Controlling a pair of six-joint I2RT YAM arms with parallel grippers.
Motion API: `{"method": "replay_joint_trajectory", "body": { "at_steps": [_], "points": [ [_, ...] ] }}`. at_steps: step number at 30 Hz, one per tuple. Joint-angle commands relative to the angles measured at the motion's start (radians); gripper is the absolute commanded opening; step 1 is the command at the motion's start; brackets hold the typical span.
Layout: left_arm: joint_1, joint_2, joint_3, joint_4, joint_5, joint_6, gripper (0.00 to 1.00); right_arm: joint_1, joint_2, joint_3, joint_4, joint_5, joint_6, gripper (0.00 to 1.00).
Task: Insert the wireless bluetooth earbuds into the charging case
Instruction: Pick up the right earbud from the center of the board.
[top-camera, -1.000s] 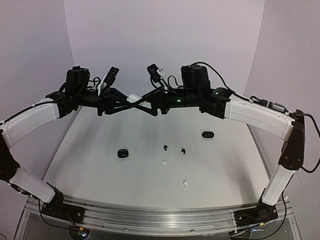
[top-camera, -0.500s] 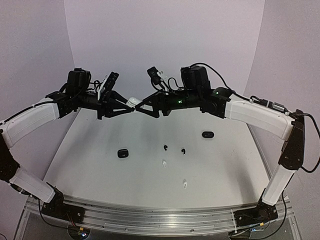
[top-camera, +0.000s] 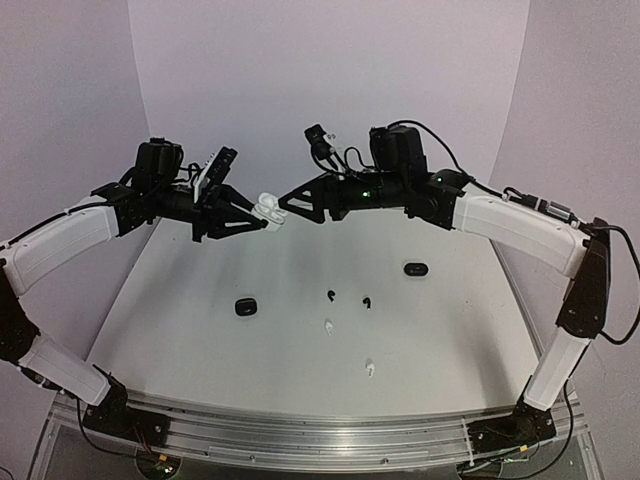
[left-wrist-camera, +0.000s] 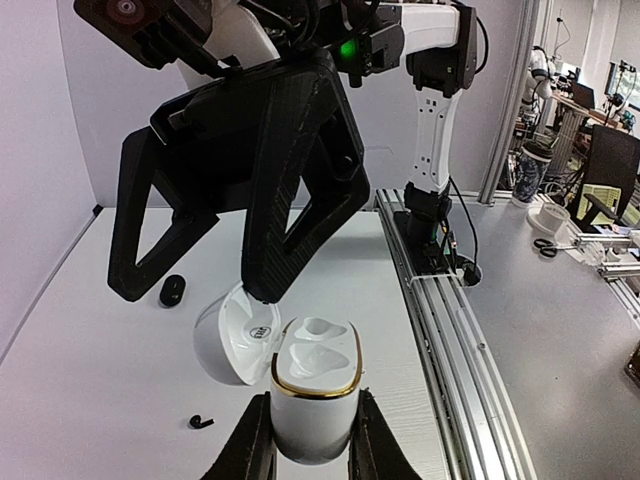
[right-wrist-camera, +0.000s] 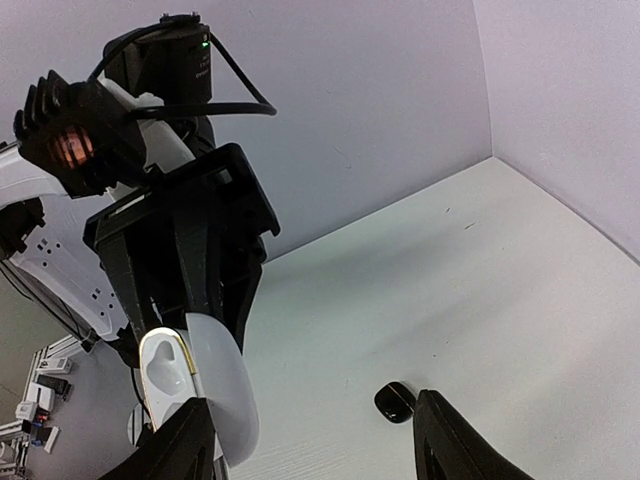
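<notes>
White charging case (left-wrist-camera: 315, 385): lid open, clamped in the left tool (left-wrist-camera: 310, 452), empty. Right tool (right-wrist-camera: 315, 440): partly open, one finger at the case lid. Earbuds (top-camera: 327, 325): loose on the bench (top-camera: 200, 330), well below both tools.

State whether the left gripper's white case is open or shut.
Open: the white case has its lid swung back, wells empty.

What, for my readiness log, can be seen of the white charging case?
The white charging case looks like glossy plastic, gold-rimmed. Its lid is hinged open; both wells look empty. It is held upright above the table, base clamped in the left end effector; a finger of the right end effector seems to touch the lid.
</notes>
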Motion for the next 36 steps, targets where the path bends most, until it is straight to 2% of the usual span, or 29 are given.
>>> {"method": "replay_joint_trajectory", "body": {
  "at_steps": [1,8,27,33,36],
  "points": [
    [-0.007,-0.023,0.032,0.065,0.072,-0.092,0.00,-0.017,0.015,0.039,0.046,0.018,0.013,0.66],
    [-0.007,-0.006,0.005,0.126,0.049,-0.332,0.00,-0.018,0.029,0.051,0.046,-0.010,0.035,0.71],
    [-0.007,0.016,0.004,0.097,0.030,-0.359,0.00,-0.024,0.059,0.121,0.048,-0.134,0.091,0.79],
    [-0.005,0.015,0.000,0.096,0.027,-0.373,0.00,-0.028,0.052,0.124,0.049,-0.128,0.100,0.80],
    [-0.005,0.005,-0.015,0.099,0.013,-0.368,0.00,-0.060,0.033,0.118,0.047,-0.062,0.172,0.80]
  ]
}}
